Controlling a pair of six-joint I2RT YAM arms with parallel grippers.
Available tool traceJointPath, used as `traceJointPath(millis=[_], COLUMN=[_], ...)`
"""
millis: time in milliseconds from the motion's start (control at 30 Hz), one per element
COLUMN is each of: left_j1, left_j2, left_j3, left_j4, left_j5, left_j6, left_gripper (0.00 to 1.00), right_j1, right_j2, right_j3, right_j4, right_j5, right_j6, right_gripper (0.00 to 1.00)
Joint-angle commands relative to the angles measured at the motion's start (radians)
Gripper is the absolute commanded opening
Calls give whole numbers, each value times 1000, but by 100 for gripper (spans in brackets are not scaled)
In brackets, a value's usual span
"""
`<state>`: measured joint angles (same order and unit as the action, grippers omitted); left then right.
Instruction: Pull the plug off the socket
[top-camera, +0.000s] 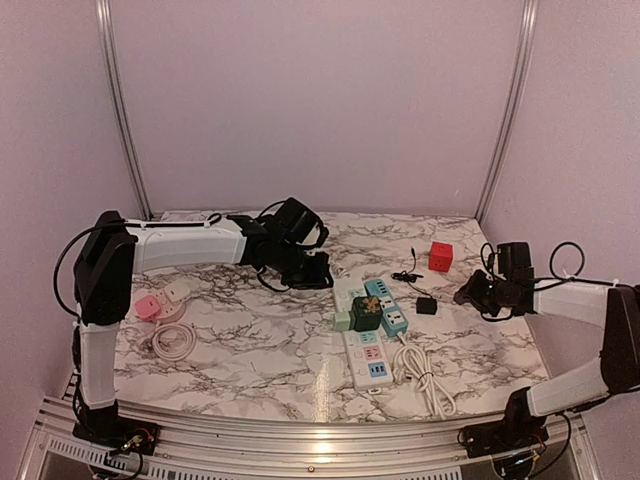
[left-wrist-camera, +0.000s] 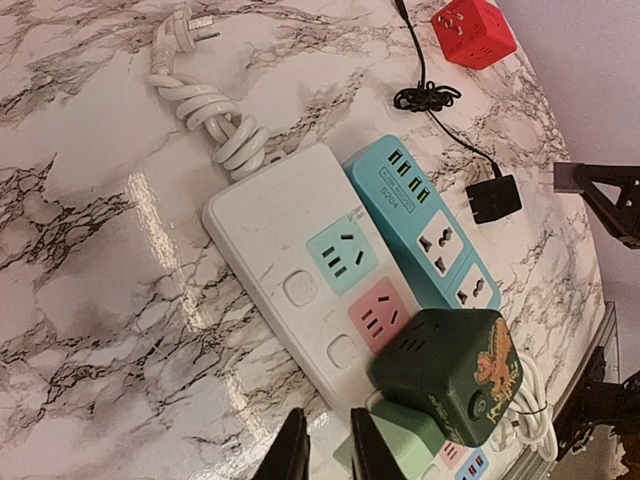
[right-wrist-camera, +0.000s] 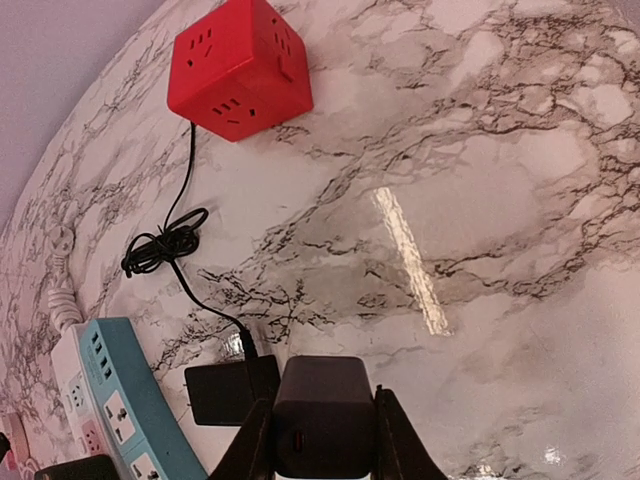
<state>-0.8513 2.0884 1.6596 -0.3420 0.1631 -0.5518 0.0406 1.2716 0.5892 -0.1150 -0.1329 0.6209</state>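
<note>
- Plug (right-wrist-camera: 325, 405), a dark charger block, sits clamped in the right gripper (right-wrist-camera: 324, 442) near the worktop's right edge, seemingly free of any socket.
- Set it down clear of the black adapter (right-wrist-camera: 225, 392).
- Left gripper (left-wrist-camera: 328, 450) hovers mid-worktop, fingers slightly parted, empty.

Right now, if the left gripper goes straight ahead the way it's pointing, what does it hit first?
Probably the white power strip, near its pink socket; the dark green cube adapter sits just beside that line. Depth is unclear.
</note>
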Motion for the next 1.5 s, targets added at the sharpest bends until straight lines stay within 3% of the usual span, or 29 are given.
traceJointPath(millis=[0, 167, 567, 833, 967, 1200, 1467], left_j1=[-5, -9, -17, -32, -43, -68, -109], left_j2=[-66, -101, -126, -119, -116, -109, -34], left_j3=[-65, -97, -111, -86, -80, -53, 66], left_j4=[-17, -8, -12, -27, -25, -30, -92], left_j5=[-9, -7, -20, -22, -22, -29, -74], left_j6=[23, 26, 53, 77, 79, 110, 216], left_gripper=[18, 19, 24, 27, 27, 30, 43], right_j1=[-23, -29, -30, -30, -29, -16, 189], right_j2=[41, 72, 85, 76, 57, 20, 54], right_j3=[-11, -25, -43, -30, -24, 24, 141], right_j4=[97, 105, 118, 41, 12, -64, -139], right_j5=[-68, -74, -50, -11, 8, -15, 26], right_j6=[-26, -28, -40, -66, -78, -129, -166], right_gripper=[4, 7, 25, 47, 54, 56, 54])
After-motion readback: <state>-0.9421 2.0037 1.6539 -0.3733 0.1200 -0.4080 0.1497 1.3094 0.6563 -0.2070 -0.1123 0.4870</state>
